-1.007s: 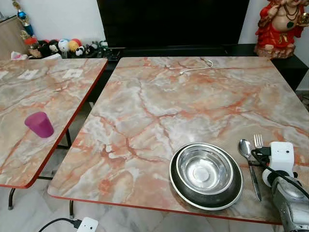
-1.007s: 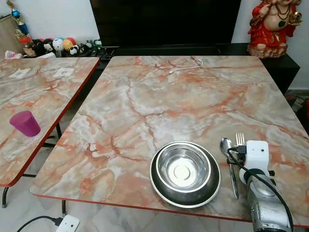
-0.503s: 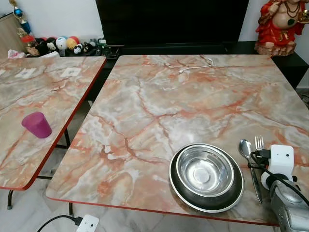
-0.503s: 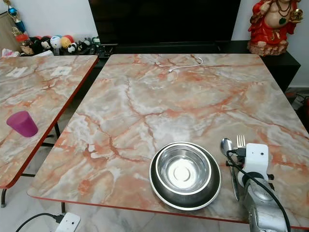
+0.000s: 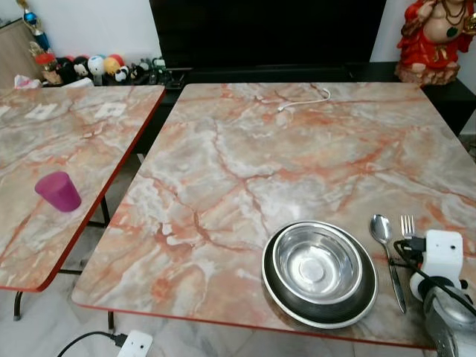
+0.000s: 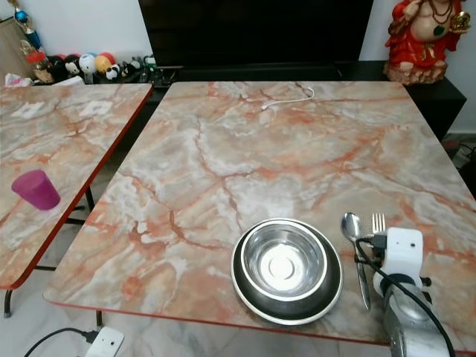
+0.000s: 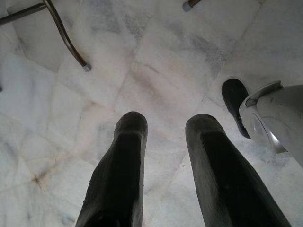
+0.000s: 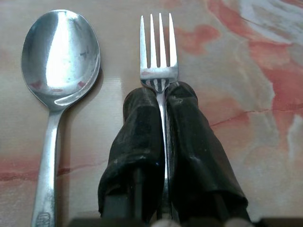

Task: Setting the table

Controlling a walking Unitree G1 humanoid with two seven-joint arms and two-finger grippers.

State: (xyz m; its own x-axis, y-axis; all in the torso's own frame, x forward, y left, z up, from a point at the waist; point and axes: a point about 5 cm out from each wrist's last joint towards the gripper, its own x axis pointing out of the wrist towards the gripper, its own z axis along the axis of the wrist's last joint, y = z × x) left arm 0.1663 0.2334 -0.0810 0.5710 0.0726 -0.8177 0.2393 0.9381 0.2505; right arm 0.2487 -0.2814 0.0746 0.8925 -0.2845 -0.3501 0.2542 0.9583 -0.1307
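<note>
Pinching the fork point(image 8: 159, 56) with our right claw point(image 8: 163, 99), we've laid it lower right on the table point(image 5: 297, 149), parallel beside the spoon point(image 5: 384, 245), right of the bowl point(image 5: 316, 262); left claw point(image 7: 163, 137) hangs spread over floor.

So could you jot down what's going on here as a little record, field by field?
table: marble-pattern table
place setting: steel bowl nested in a dark plate
spoon: spoon lying on the table, to the right of the plate
fork: fork beside the spoon, on its right
right gripper: right gripper closed on the fork's handle
left gripper: left gripper open, hanging over the floor
other table: purple cup on it
</note>
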